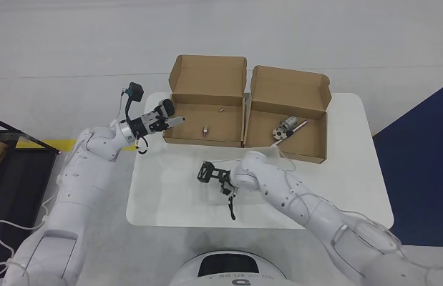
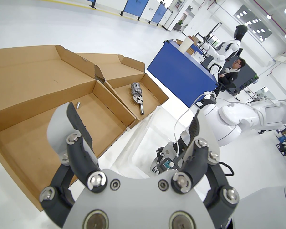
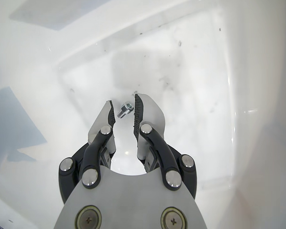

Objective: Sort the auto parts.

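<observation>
Glossy white tray [image 3: 181, 84], threaded steel bolt [image 3: 124, 109], ridged right pincer [image 3: 123, 100] straddling it

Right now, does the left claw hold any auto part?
No: the left claw stands open with nothing between its fingers, near the cardboard box that holds a small bolt.

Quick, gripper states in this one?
Left gripper: open, empty.
Right gripper: open, straddling a bolt.

End effector [image 3: 123, 100] parted around small bolt [image 3: 124, 110], white tray [image 3: 195, 72]
</observation>
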You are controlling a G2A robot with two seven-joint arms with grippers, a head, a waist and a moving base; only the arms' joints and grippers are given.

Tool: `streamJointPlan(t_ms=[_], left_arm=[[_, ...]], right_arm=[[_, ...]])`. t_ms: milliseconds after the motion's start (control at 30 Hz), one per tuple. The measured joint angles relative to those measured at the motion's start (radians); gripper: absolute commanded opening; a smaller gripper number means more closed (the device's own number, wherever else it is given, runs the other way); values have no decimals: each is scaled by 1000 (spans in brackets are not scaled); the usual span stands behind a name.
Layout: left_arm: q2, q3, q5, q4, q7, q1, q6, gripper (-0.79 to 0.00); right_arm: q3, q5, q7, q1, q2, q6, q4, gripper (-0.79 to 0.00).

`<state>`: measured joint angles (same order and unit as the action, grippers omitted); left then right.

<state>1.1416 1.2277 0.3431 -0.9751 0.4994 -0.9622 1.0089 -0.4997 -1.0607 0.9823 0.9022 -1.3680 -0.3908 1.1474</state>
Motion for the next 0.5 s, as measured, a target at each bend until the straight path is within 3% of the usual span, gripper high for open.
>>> streamJointPlan(t_ms=[300,500], left_arm=[[0,0,0,0,0,0,0,0],[0,0,0,0,0,0,0,0]], right_arm=[[-12,-27,-42,7,-4,30,1,-785],[-122,-34,-137,63,49,-3,79,-785]])
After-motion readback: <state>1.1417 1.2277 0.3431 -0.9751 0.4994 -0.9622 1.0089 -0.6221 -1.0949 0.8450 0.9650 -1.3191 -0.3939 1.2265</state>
